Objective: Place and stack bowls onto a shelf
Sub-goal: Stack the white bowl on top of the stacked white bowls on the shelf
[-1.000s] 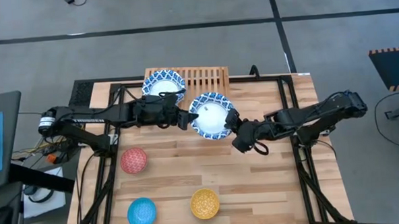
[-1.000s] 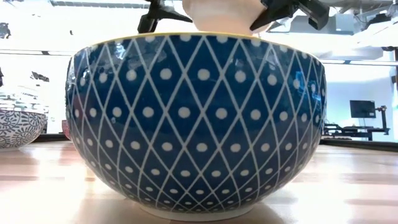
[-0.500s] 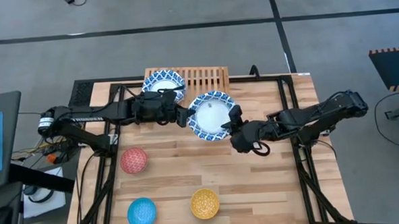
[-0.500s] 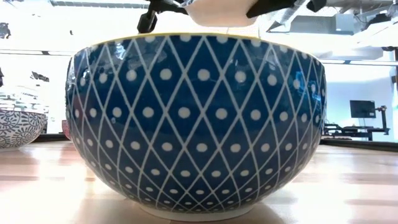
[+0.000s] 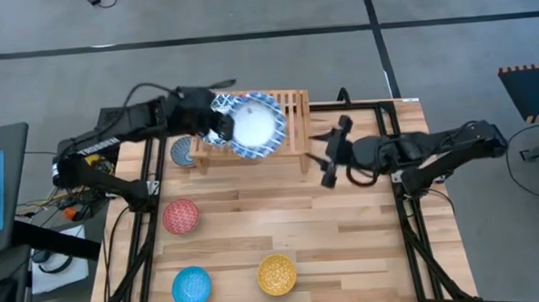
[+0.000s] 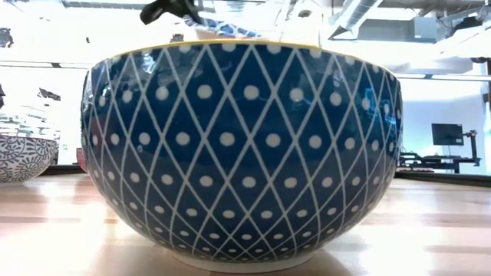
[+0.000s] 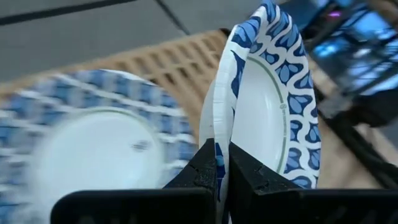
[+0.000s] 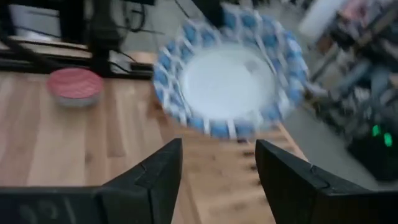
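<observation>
My left gripper (image 5: 221, 126) is shut on a white plate with a blue-patterned rim (image 5: 252, 124), held up over the light-wood slatted shelf (image 5: 288, 109) at the table's far edge. A second white, blue-rimmed plate (image 7: 93, 149) rests on the shelf below it, mostly hidden in the high view. My right gripper (image 5: 322, 153) stands open to the right of the shelf with nothing between its fingers (image 8: 217, 180). A small grey-blue bowl (image 5: 180, 150) sits on the table by the shelf's left end. My left gripper pinches the plate's rim (image 7: 219, 158) between its two fingers, one on the white inner wall and one on the outer wall. The hold is at the plate's left side. The plate is lifted clear above the shelf and tilted.
A red bowl (image 5: 181, 216), a bright blue bowl (image 5: 192, 286) and a yellow bowl (image 5: 277, 274) stand on the near half of the plank table. A blue diamond-patterned bowl with a yellow rim (image 6: 242, 146) fills the low view. Bare planks lie between the shelf and these bowls.
My left gripper has shut on the plate's left rim, then lifted it and carried it toward the far left, over the shelf, tipping it. My right gripper has opened, let go of the plate's right rim and drawn back a little toward the far right.
</observation>
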Controlling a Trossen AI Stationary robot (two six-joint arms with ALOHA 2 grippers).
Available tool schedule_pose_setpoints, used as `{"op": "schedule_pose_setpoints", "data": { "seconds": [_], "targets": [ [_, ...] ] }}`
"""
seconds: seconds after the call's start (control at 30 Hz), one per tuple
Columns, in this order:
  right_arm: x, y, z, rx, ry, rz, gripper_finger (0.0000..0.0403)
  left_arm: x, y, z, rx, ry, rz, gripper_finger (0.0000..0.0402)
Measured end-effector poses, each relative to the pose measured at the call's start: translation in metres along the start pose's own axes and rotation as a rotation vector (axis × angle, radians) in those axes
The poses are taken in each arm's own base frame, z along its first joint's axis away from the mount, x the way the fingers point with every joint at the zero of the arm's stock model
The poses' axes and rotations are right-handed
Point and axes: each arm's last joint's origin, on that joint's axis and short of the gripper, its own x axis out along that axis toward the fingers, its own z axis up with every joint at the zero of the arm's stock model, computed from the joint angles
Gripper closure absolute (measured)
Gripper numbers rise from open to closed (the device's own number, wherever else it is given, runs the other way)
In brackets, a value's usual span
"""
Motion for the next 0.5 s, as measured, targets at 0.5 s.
{"op": "schedule_pose_setpoints", "data": {
  "seconds": [0.5],
  "targets": [
    [-0.017, -0.035, -0.016, 0.251, 0.126, -0.088, 0.0172, -0.021, 0.072, 0.034, -0.044, 0.18, 0.187, 0.0401]
  ]
}}
